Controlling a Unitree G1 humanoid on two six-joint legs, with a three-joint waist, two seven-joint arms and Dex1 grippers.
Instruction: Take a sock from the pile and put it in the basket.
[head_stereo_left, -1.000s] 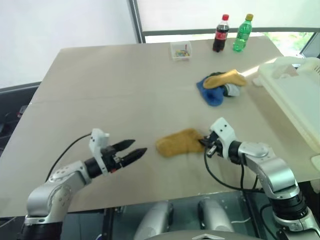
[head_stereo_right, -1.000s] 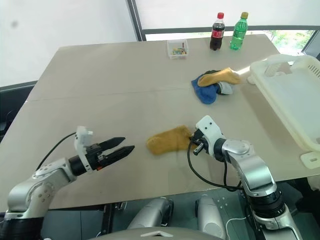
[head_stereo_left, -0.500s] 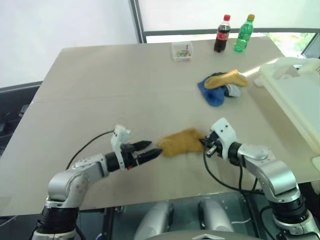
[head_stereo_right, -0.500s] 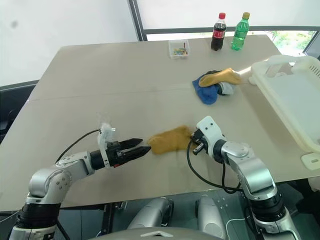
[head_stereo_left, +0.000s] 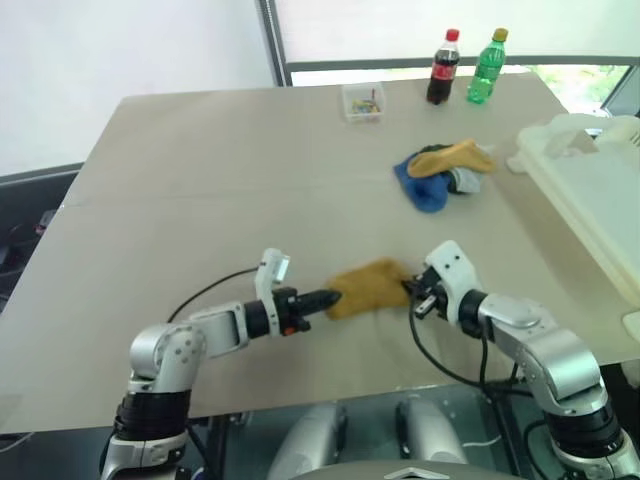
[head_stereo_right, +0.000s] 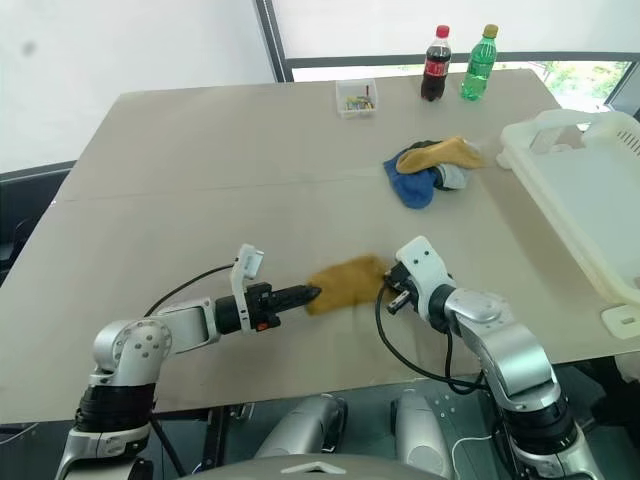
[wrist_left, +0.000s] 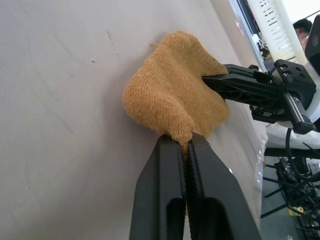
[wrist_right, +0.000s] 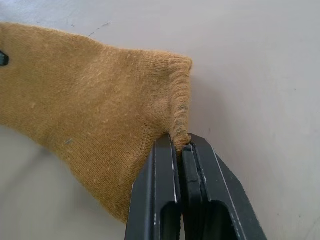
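A mustard-yellow sock (head_stereo_left: 367, 287) lies near the table's front edge, held at both ends. My left gripper (head_stereo_left: 332, 297) is shut on its left end, pinching a fold of knit (wrist_left: 182, 134). On its right end my right gripper (head_stereo_left: 408, 288) is shut, clamped on the cuff edge (wrist_right: 179, 131). The pile (head_stereo_left: 442, 172) of blue, yellow, dark and white-grey socks sits farther back on the right. The cream-white basket (head_stereo_left: 590, 190) stands at the table's right edge.
A small clear plastic box (head_stereo_left: 362, 102) of colourful bits, a cola bottle (head_stereo_left: 442, 68) and a green bottle (head_stereo_left: 487, 66) stand along the table's far edge. The tan table (head_stereo_left: 220, 190) is bare on the left and in the middle.
My left gripper has travelled right across the table to the sock's left end and shut on it. The sock has bunched up slightly. My right gripper has kept its hold.
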